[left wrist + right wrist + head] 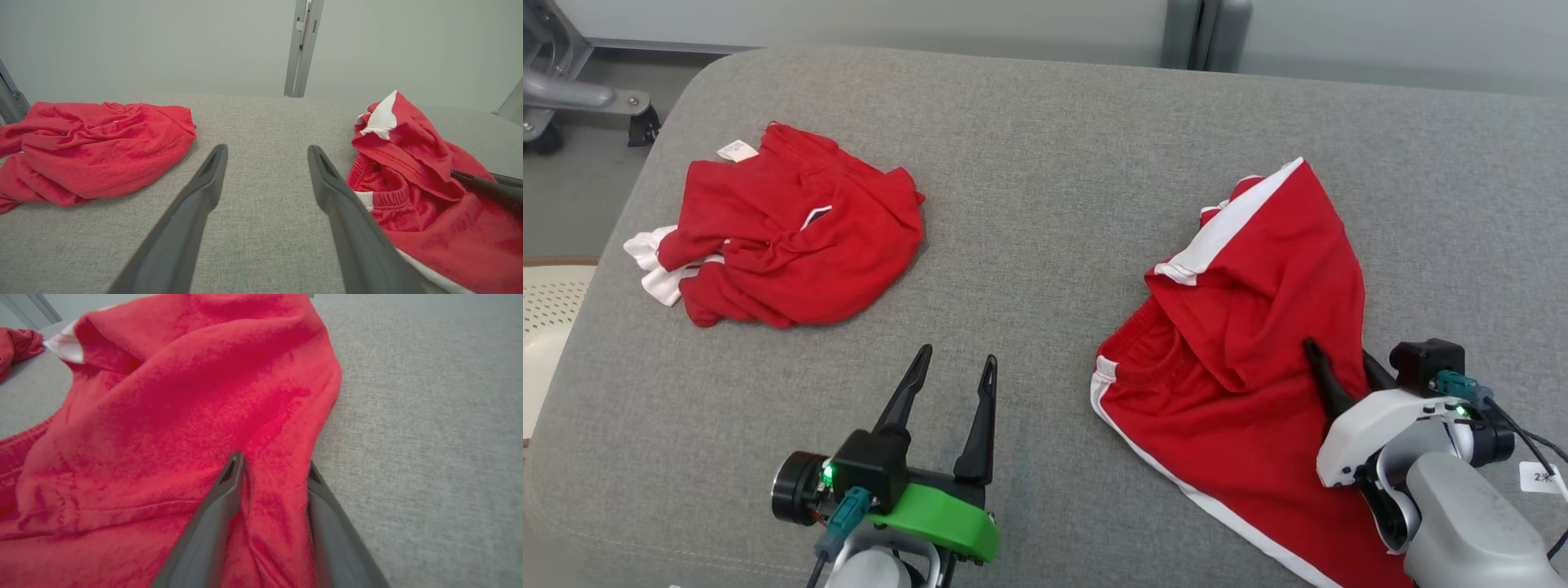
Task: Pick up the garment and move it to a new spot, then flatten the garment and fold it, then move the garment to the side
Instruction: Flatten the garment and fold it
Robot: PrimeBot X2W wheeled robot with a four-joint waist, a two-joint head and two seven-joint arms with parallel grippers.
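Head view: the left gripper (957, 356) hovers over the bare grey woven cushion (1045, 163), its 2 dark fingers spread wide with nothing between them. Ahead of those fingers and off to their left lies a crumpled red garment (800, 237) with white trim and a small white label (737, 149). To their right, near but apart, lie the red shorts (1258, 327), soft cloth with white side stripes and an elastic waistband, rumpled and partly folded over on themselves. The right gripper (1339, 353) reaches into the shorts' right-hand part, with cloth heaped ahead of its fingertips.

Left wrist view: the left gripper (266, 148) stands wide and empty above the grey woven cushion (261, 122). The crumpled red garment (102, 151) sits left of the left finger. The red shorts (429, 212) lie just beside the right finger, waistband nearest it. The other arm's dark fingers (482, 185) rest against the shorts at the far right.

Right wrist view: the right gripper (273, 463) straddles a raised fold of the red shorts (184, 396). Its 2 fingers stand narrower than the left pair, with cloth touching both inner faces; whether the fold is firmly pinched I cannot tell. Most of the shorts spread left of and ahead of the fingers. Bare grey woven cushion (429, 416) lies right of the right finger.
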